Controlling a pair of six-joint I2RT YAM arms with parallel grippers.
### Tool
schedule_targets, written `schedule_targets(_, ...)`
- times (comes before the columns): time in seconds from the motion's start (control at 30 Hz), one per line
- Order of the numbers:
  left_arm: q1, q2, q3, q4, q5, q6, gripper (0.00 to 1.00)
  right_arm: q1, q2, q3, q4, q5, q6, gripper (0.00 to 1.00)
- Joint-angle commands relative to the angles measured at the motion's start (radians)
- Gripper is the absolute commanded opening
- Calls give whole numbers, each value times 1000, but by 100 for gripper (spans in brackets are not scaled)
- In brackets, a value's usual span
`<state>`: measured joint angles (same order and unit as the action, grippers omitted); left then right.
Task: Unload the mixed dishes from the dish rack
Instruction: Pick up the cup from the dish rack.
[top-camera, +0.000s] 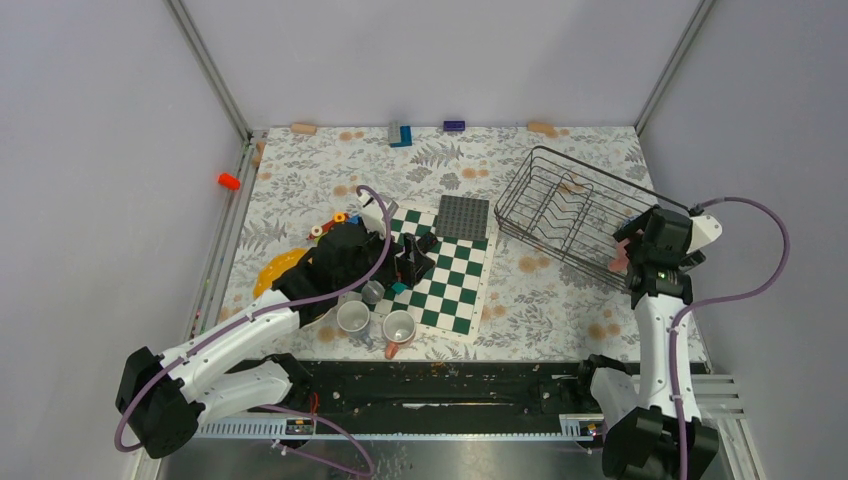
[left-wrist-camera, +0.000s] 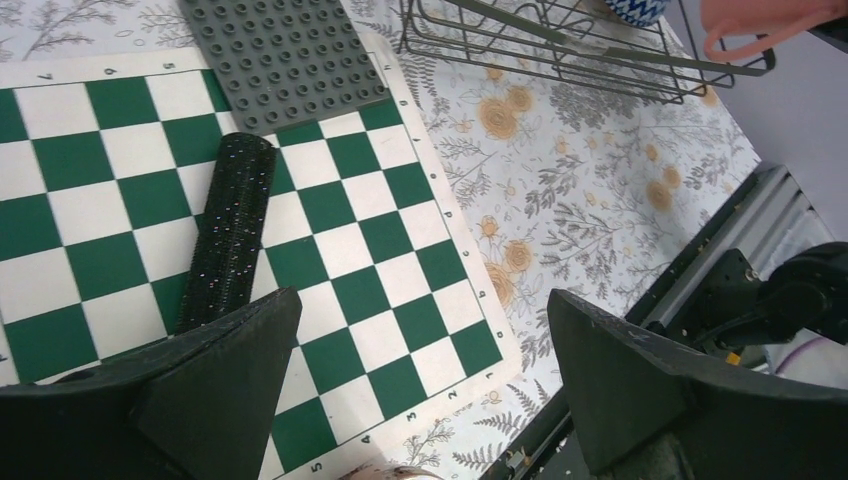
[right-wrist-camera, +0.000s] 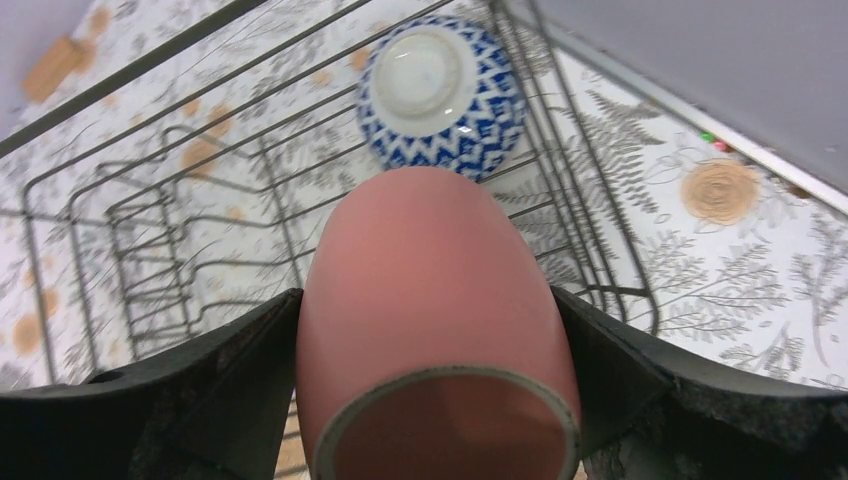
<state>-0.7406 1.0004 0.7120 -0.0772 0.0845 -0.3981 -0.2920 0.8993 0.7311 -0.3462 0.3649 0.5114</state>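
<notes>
Mid-unload, the right gripper (right-wrist-camera: 430, 350) clamps a pink mug (right-wrist-camera: 435, 260) at four o'clock of the dish rack (top-camera: 548, 243) and should next carry it toward eight o'clock; the left gripper (left-wrist-camera: 420, 400) gapes empty.

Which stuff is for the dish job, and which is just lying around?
For the job: dish rack, pink mug in the right gripper, blue-and-white bowl, yellow plate, other mugs.
Lying about: chessboard, grey studded plate, black stick, toy blocks.
</notes>
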Motion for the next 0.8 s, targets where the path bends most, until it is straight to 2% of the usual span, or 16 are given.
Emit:
schedule_targets(0.0, 5, -20, 41, 73, 101, -11, 99, -4, -57, 7, 103, -190, -31, 18)
schedule_targets(0.13, 5, -22, 40, 97, 128, -21, 99, -4, -107, -11, 134, -316, -10, 17)
schedule_targets(0.3, 5, -10, 39, 139, 189, -47, 99, -4, -140, -38, 217, -601, 52, 16)
schedule_targets(0.53, 5, 32, 20, 227, 217, -137, 99, -3, -111, -166, 640, -1034, 347, 14)
schedule_targets(0.63, 5, 52, 2, 302, 243, -177, 99, 6, -112, -232, 791, -1093, 495, 12)
schedule_targets(0.77, 4, 95, 3, 385, 276, -247, 99, 63, -143, -271, 839, -1094, 525, 11)
